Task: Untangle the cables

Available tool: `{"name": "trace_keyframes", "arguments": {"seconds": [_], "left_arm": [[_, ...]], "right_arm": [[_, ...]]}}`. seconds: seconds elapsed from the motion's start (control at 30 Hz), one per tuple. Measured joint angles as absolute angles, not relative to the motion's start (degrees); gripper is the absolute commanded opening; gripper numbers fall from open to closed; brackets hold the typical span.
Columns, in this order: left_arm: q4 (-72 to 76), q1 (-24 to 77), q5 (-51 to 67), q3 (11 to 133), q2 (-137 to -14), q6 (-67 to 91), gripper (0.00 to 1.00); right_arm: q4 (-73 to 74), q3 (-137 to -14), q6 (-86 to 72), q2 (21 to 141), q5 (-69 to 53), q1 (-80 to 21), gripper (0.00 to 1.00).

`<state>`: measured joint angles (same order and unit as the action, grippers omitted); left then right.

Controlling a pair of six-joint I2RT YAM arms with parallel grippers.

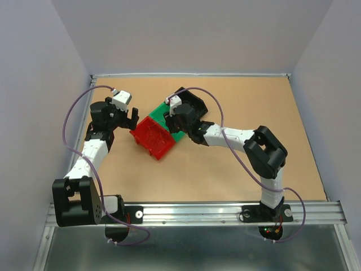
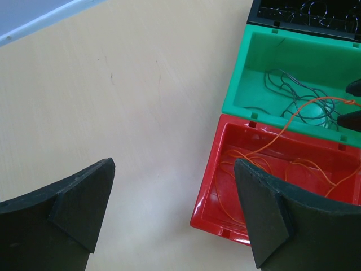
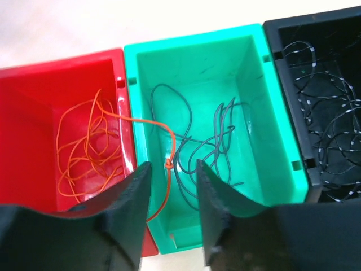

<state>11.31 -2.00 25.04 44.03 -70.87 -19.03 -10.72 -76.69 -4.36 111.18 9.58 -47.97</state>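
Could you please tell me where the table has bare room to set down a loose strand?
The widest bare stretch of table lies on the right, beyond the right arm. Another lies between the red bin and the near rail. It is crowded near the middle, around the green bin and black bin.

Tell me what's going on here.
Two arms are sorting thin wires into bins. The right gripper hangs over the green bin, fingers apart around an orange strand that trails over the wall from the red bin, where the other orange wires lie. Dark wires sit in the green bin. The left gripper hovers open over the table beside the red bin, holding nothing.
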Motion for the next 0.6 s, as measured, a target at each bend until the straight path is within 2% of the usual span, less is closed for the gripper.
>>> {"name": "trace_keyframes", "arguments": {"seconds": [0.03,0.07,0.17,0.6], "left_arm": [[11.3,-2.0,25.0,44.0,-70.9,-19.0,0.99],[11.3,-2.0,25.0,44.0,-71.0,-19.0,0.99],[11.3,-2.0,25.0,44.0,-71.3,-19.0,0.99],[11.3,-2.0,25.4,44.0,-71.4,-19.0,0.99]], "right_arm": [[-10.7,-76.7,-4.4,111.5,9.2,-48.0,0.31],[-10.7,-76.7,-4.4,112.0,8.5,-48.0,0.19],[-10.7,-76.7,-4.5,112.5,7.2,-48.0,0.01],[-11.1,-78.6,-1.8,114.8,5.1,-52.4,0.01]]}}
